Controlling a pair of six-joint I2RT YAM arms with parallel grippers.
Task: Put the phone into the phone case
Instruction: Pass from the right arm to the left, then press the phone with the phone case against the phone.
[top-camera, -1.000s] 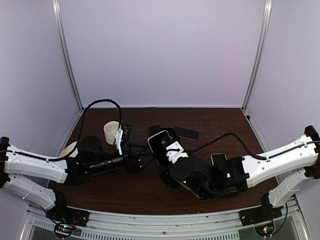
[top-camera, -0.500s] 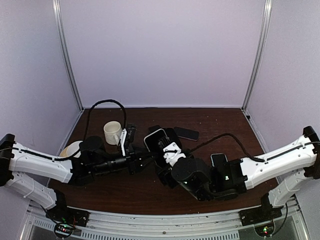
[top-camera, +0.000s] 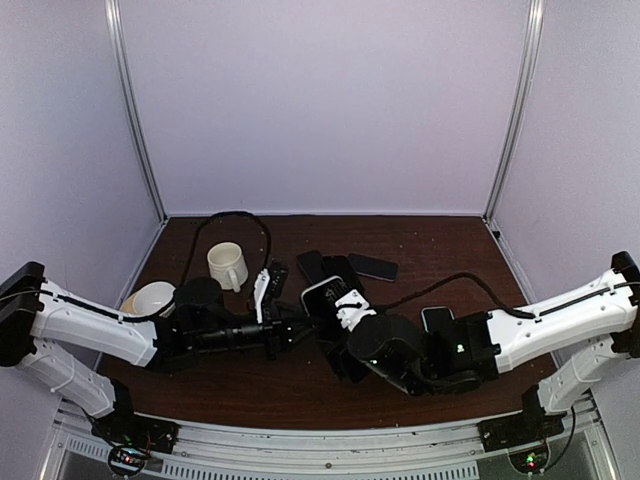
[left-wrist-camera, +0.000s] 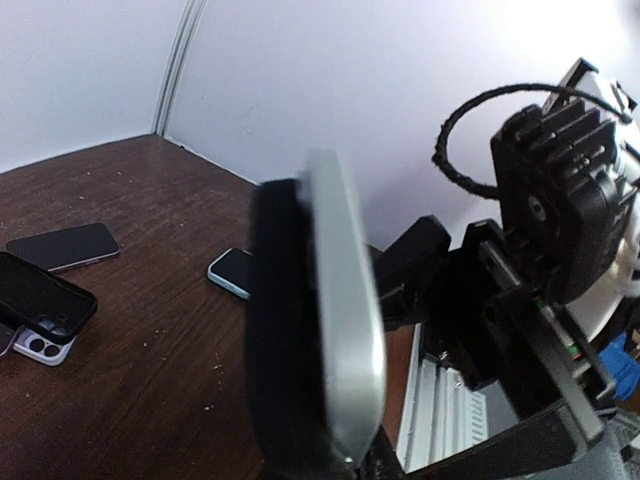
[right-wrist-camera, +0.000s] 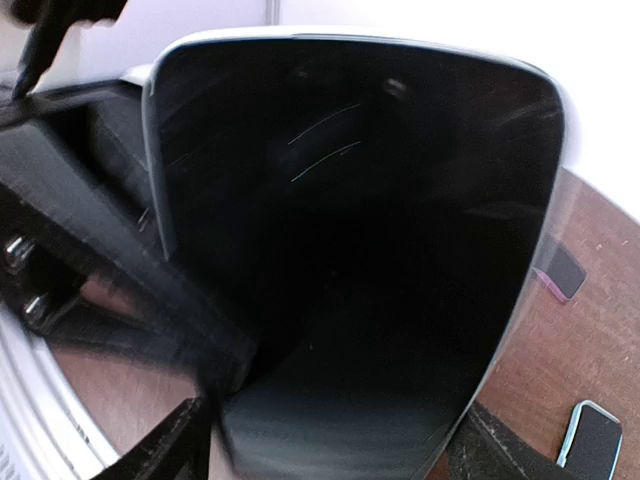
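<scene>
At the bottom middle of the top view the two arms meet. The right pincer (top-camera: 338, 308) holds the phone (right-wrist-camera: 350, 250) lifted off the tabletop (top-camera: 300, 395), with its jaws wide across the phone's width. In the right wrist view the dark screen fills almost the whole frame and shows a silver rim and some fine scratches. The left pincer (top-camera: 292, 328) is at the phone's lower left edge, but I cannot tell whether it grips there. In the left wrist view the phone appears edge-on in the centre, and a dark slab (left-wrist-camera: 280, 340) that I cannot identify lies against it.

I judge the phone to be stiff, rather heavy for its size, and slippery on the glass. The hold therefore belongs on the metal side edges, leaving one end free for the insertion.

Farther back, at the left edge of the left wrist view, lies what I take for the phone case (left-wrist-camera: 40, 300), black with a raised rim. It should flex a little. A spare dark phone (left-wrist-camera: 62, 245) lies just behind it.
</scene>
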